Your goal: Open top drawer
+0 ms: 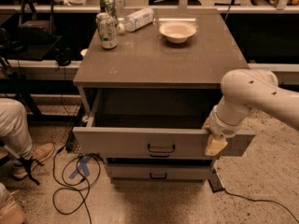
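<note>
Plainly the top drawer (131,142) (standing open) has the tool (216,144) at its right end.

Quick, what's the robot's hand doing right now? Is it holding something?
Gripper: against the right end of the pulled-out top drawer; open, closed or holding cannot be told.
</note>
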